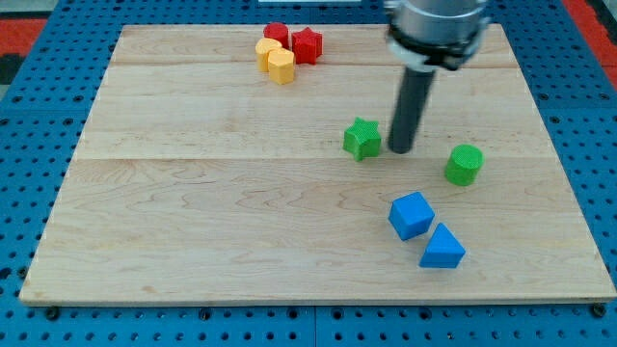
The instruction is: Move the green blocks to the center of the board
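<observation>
A pale wooden board (193, 241), made of planks w/ seams running left-right, is laid on a blue pegboard surface (39, 318) dotted w/ regular holes. The blue is seen beyond all four board edges. Red patches (24, 19), possibly matting, are glimpsed past the top-left and top-right corners. Even, soft lighting is cast; faint shadows only.

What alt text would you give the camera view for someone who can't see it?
My tip rests on a wooden board just right of a green star block, with a green cylinder further right. A blue cube and blue triangular block sit below them; two red blocks and two yellow blocks cluster near the view's top.
</observation>
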Controlling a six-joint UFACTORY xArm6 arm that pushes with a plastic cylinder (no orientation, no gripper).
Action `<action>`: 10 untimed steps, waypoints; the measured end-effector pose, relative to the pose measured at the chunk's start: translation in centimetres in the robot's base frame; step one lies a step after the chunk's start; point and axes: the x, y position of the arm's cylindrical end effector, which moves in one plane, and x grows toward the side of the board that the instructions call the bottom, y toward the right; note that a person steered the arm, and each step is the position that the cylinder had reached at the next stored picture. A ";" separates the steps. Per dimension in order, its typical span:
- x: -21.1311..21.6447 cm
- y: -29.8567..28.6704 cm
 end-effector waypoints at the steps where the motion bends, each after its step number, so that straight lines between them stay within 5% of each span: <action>1: -0.3 -7.0; 2: -0.8 -3.7; 4: 0.5 17.7; 5: 4.4 15.0; 7: 0.1 -1.4; 9: 5.0 -1.3; 10: 3.4 -6.4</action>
